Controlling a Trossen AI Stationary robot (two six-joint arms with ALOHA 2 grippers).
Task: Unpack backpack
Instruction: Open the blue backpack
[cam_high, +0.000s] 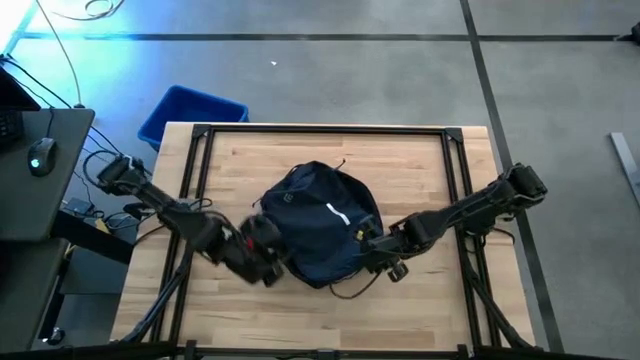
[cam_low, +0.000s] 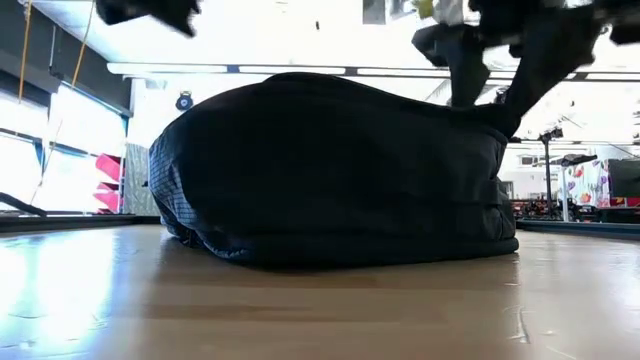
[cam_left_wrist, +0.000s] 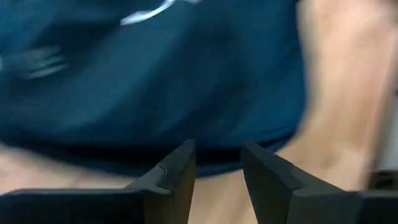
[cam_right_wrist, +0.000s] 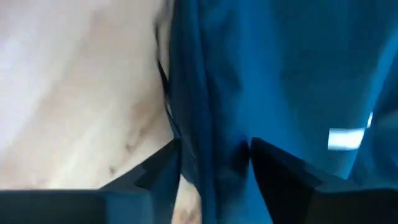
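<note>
Backpack lies slumped mid-desk. Left pincer stands parted beside its edge, gripping nothing. Right pincer straddles a fabric fold, jaws apart.

Both arms reach inward — left gripper fingers parted.

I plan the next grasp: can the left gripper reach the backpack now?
Probably yes. The left gripper is open beside the backpack, and the edge of the fabric already shows between its fingertips.
</note>
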